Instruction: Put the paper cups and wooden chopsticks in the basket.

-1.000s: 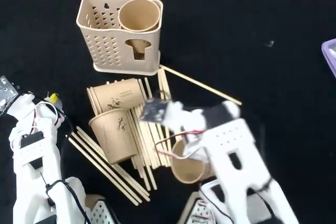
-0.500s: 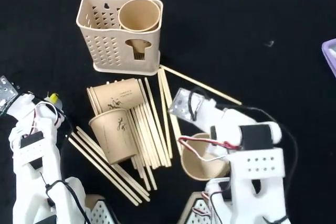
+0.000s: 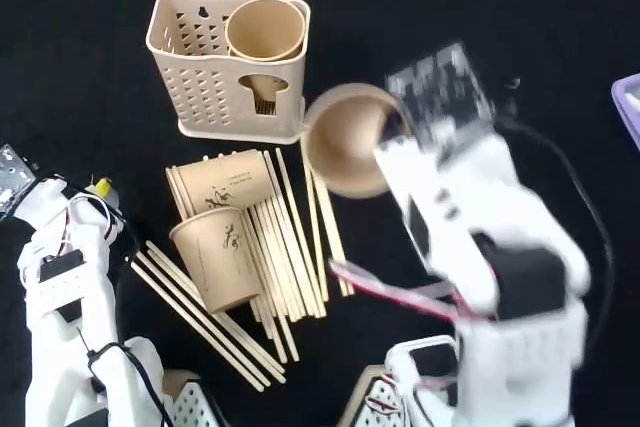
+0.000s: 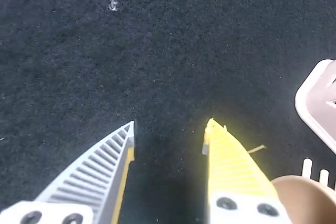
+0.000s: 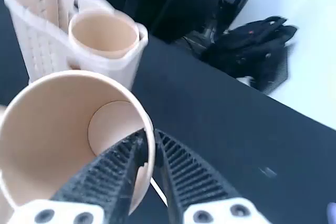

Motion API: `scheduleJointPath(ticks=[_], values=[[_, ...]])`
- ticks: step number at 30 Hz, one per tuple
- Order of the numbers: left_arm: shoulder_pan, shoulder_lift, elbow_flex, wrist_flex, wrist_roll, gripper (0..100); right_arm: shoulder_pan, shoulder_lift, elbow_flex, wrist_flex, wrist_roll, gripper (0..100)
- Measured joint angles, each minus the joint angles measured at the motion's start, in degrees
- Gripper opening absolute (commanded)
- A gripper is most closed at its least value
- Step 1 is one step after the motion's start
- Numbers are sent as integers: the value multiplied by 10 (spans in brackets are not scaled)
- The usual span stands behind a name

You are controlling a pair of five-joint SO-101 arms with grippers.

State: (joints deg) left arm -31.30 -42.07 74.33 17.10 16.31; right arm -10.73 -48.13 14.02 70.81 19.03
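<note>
Got a cup (image 5: 52,129)
My right claw (image 5: 149,134) pinches its rim, held up near the basket (image 3: 195,87) (left claw (image 4: 170,124) is spread open).

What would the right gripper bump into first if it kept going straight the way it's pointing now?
Probably the basket, at the end with a cup inside; the right gripper grips a second cup by its rim. Depth is hard to judge.
</note>
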Motion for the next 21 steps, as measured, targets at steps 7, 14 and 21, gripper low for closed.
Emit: scheduleJointPath(ticks=[7, 14, 21], values=[[0, 0, 0, 0, 0, 213, -33, 164, -84, -192, -148, 11], [1, 0, 0, 0, 0, 213, -37, 340, -226, -219, -238, 11], [8, 0, 0, 0, 0, 213, -55, 465, -293, -207, -248, 11]])
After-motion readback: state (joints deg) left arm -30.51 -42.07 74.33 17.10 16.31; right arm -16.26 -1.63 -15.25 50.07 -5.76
